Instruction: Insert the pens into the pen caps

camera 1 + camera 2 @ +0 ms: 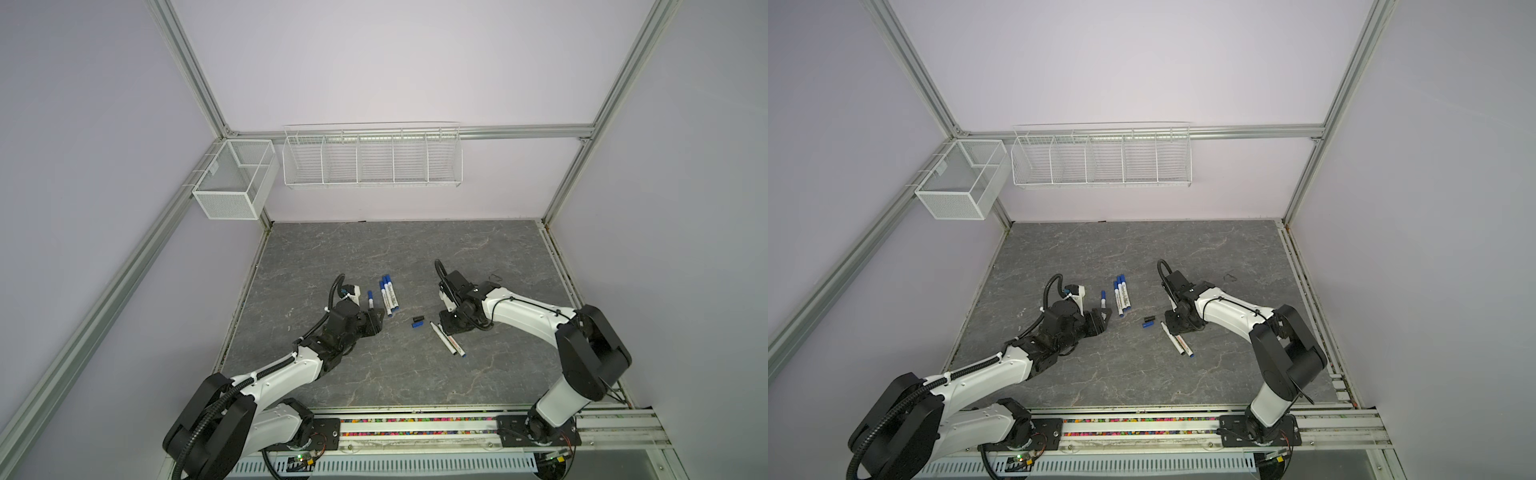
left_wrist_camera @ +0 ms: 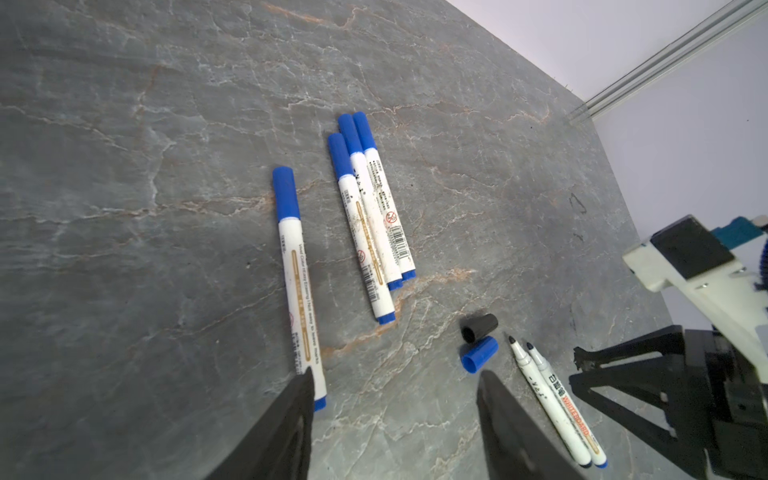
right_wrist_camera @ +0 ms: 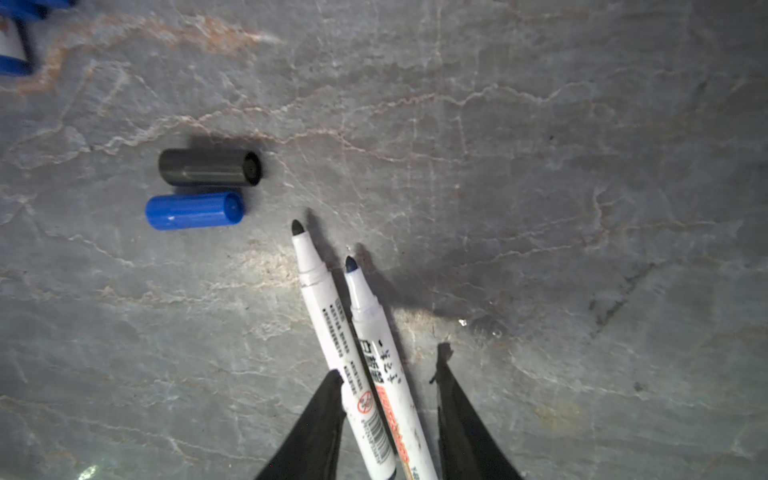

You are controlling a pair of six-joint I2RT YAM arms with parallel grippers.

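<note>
While both arms sit low over the grey stone-look table [image 1: 374,249], neither grips anything. The left gripper [image 2: 395,399] has its jaws wide apart with bare table between them. One finger overlaps the plug end of a single capped pen [image 2: 297,286]; I can't tell if they touch. That pen lies flat, left of mid-table, with its blue cap toward the far edge.

Just right of it, three capped pens [image 2: 370,216] lie bunched side by side and touching, about mid-table, caps also toward the far edge.

Further right and a bit nearer the near edge lie two loose caps, a black cap [image 3: 210,167] and a blue cap [image 3: 194,210]. They are parallel, just beside each other and on their sides. The black one's open mouth faces the left arm's side.

Right of the caps, two uncapped pens lie flat and touching along their barrels, bare tips toward the caps: a black-tipped pen [image 3: 330,324] and a blue-tipped pen [image 3: 375,332].

The right gripper [image 3: 386,374] straddles both barrels with its jaws apart, not clamped. One finger is right against the black-tipped pen, and a gap shows between the other finger and the blue-tipped pen.

A mesh box [image 1: 232,183] and a wire rack [image 1: 372,158] hang above the table's far edge.
</note>
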